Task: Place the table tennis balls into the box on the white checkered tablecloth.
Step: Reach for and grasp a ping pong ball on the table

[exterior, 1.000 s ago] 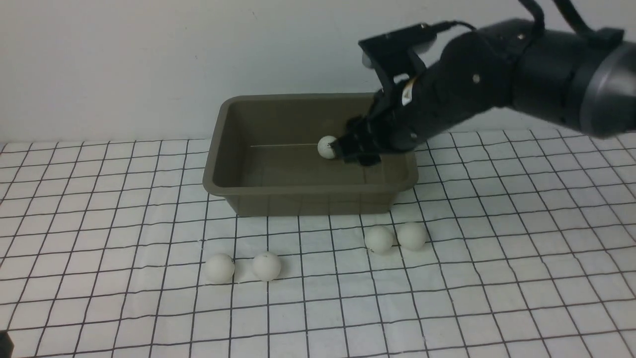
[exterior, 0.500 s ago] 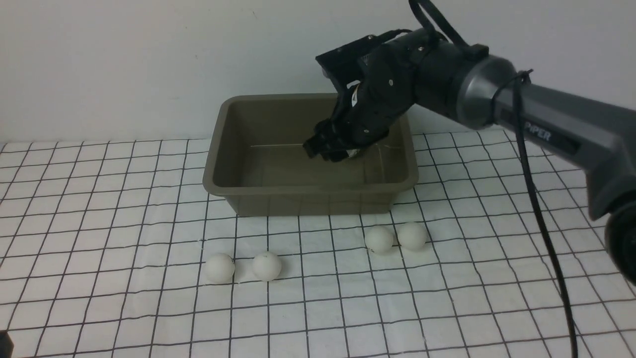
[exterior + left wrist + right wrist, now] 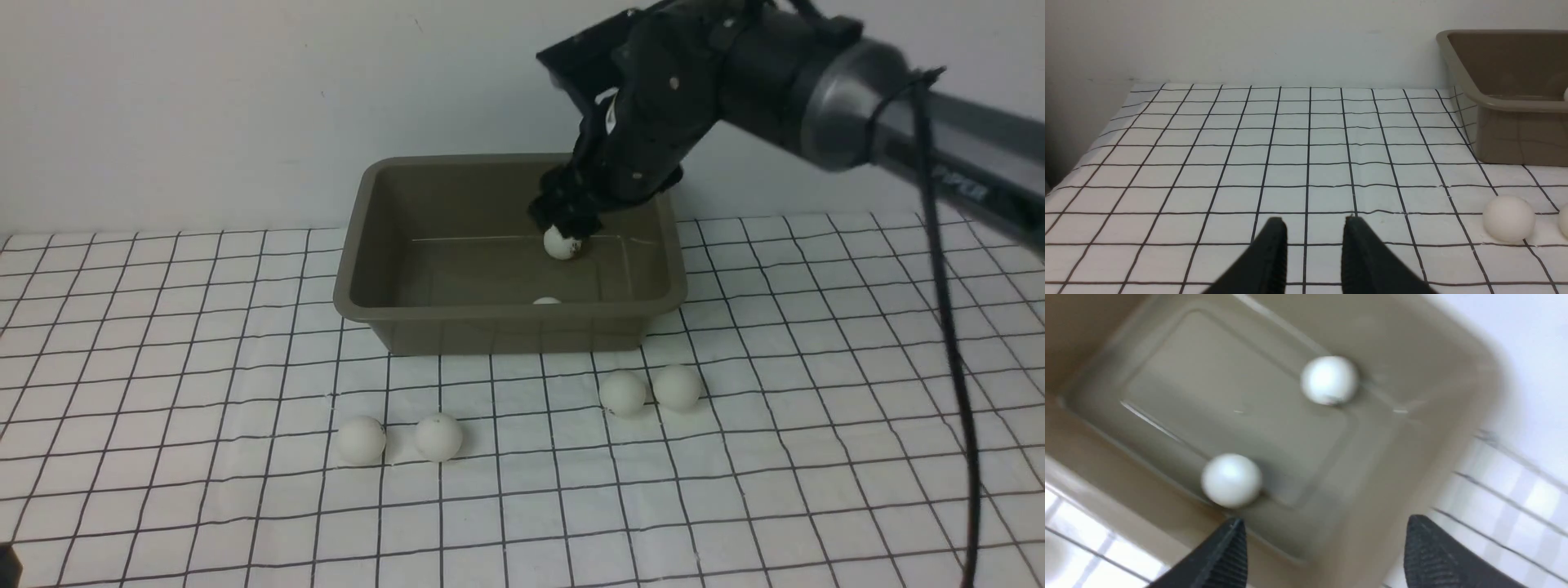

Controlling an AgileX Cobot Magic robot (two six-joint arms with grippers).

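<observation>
The olive-brown box (image 3: pixel 371 306) stands on the white checkered tablecloth (image 3: pixel 204 343). My right gripper (image 3: pixel 566 222) hangs over it, open, with nothing between its fingers (image 3: pixel 1229 547). One table tennis ball (image 3: pixel 561 242) sits just under the fingertips, free of them, and a second ball (image 3: pixel 546 300) peeks over the front wall. Both balls (image 3: pixel 1329 379) (image 3: pixel 1231 479) show inside the box (image 3: pixel 1412 428) in the right wrist view. Several balls lie on the cloth in front: two at the left (image 3: pixel 361 439) (image 3: pixel 438 437), two at the right (image 3: pixel 623 393) (image 3: pixel 677 387). My left gripper (image 3: pixel 1312 222) is open and empty, low over the cloth.
In the left wrist view, the box's corner (image 3: pixel 1506 102) and one ball (image 3: pixel 1508 218) lie to one side of the left gripper. A pale wall (image 3: pixel 204 98) runs behind the cloth. The right arm's black cable (image 3: pixel 947 310) hangs over the cloth's right side.
The right gripper carried a ball over the box, rose and opened; the ball is now free below it. A second ball now shows by the box's front wall.
</observation>
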